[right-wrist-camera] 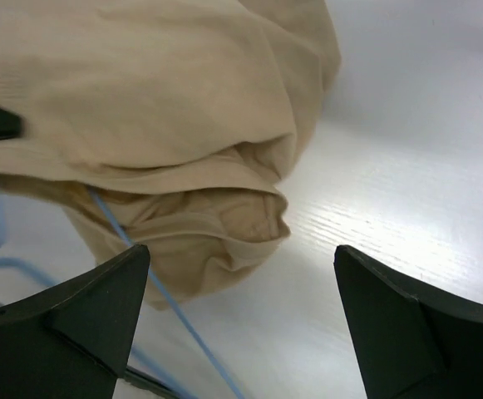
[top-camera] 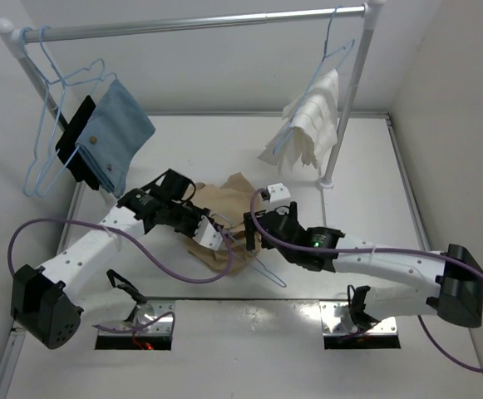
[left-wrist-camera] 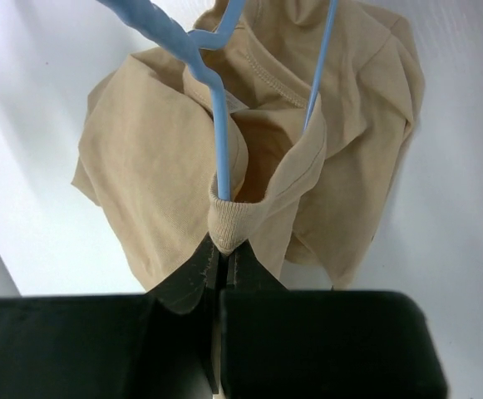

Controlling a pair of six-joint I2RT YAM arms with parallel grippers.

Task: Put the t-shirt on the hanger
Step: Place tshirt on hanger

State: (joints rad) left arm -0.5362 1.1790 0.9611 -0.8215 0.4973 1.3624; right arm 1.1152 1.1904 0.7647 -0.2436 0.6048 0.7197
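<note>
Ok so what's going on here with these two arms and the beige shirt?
The arms are working the t-shirt onto the hanger in the middle of the table. The left gripper is shut on the shirt's ribbed edge, and one hanger wire runs down into that opening. The right gripper is open beside the bunched fabric, holding nothing. The shirt looks only partly on, and the hanger is not on the rail.
</note>
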